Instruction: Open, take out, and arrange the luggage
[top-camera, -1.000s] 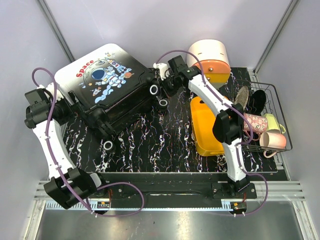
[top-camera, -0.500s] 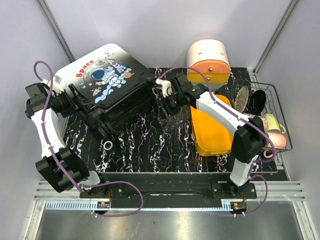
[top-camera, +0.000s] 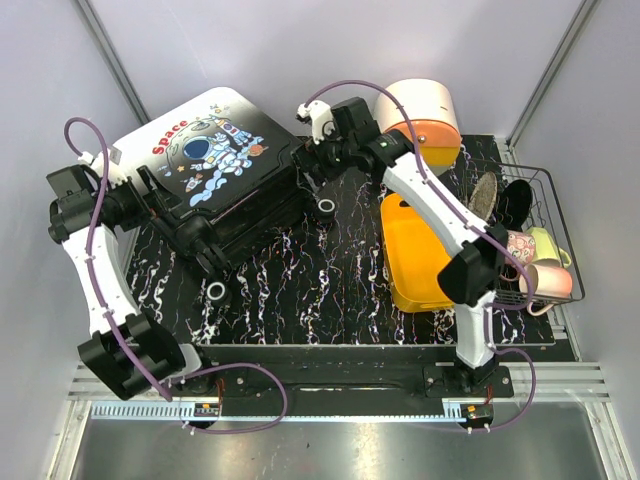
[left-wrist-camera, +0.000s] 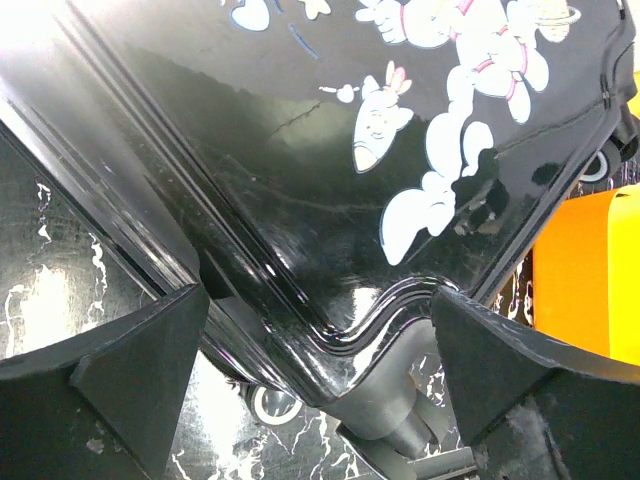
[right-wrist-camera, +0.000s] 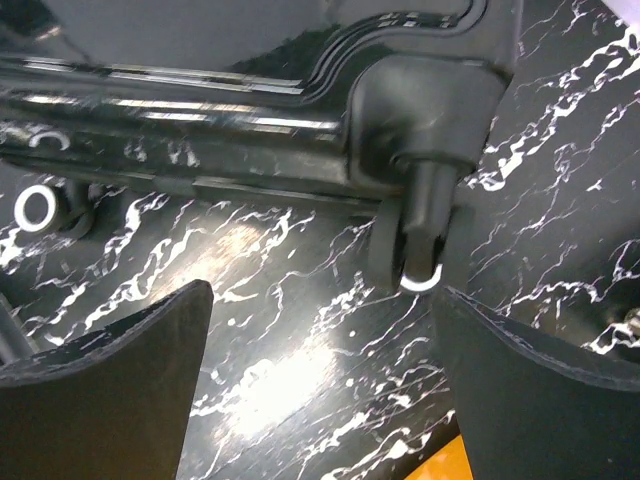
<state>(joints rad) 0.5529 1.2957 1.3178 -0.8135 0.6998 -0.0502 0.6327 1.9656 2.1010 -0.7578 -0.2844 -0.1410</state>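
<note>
Luggage (top-camera: 215, 170) is seen closed at the far-left corner of the desk, laid flat with the astronaut print upward and its wheels turned toward the desk's middle. The left gripper (top-camera: 152, 195) is held at the shell's left-hand edge, spread wide, with a rounded corner of the shell framed between its fingers (left-wrist-camera: 120, 370); contact cannot be made out. The right gripper (top-camera: 308, 160) is set at the case's far-right corner, likewise spread wide, with one wheel (right-wrist-camera: 415, 255) framed between its fingers above the black marbled mat (top-camera: 330, 270). An orange tray (top-camera: 420, 255) is placed toward the right edge.
</note>
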